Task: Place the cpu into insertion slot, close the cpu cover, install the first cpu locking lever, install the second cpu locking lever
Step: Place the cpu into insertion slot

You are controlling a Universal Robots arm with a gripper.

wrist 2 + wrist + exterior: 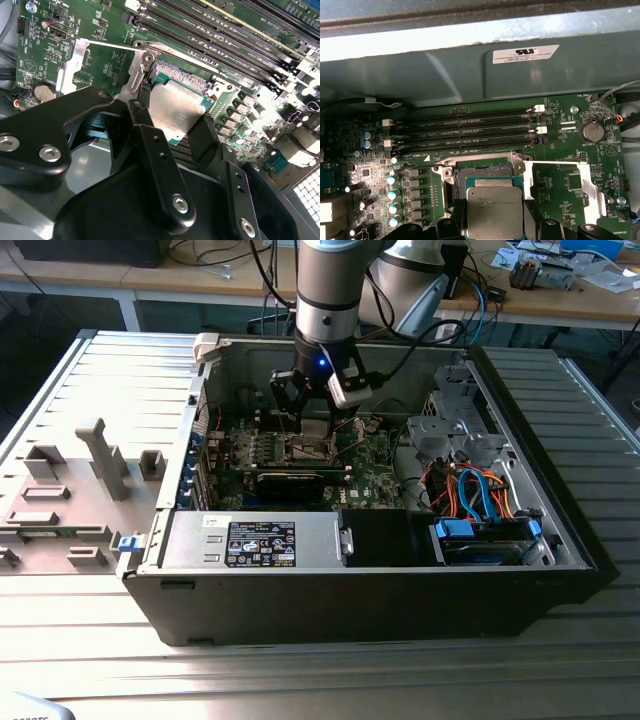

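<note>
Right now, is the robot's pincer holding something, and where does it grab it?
Yes. The pincer holds the cpu by two opposite edges, right at the insertion slot.

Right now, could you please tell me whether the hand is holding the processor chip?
Yes, in the second wrist view the hand has its two black fingers against opposite edges of the chip, at the socket.

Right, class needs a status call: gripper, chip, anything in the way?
Gripper shut on chip. Chip over the slot, part of recess uncovered, not seated. Lever rod beside slot, apart from chip.
</note>
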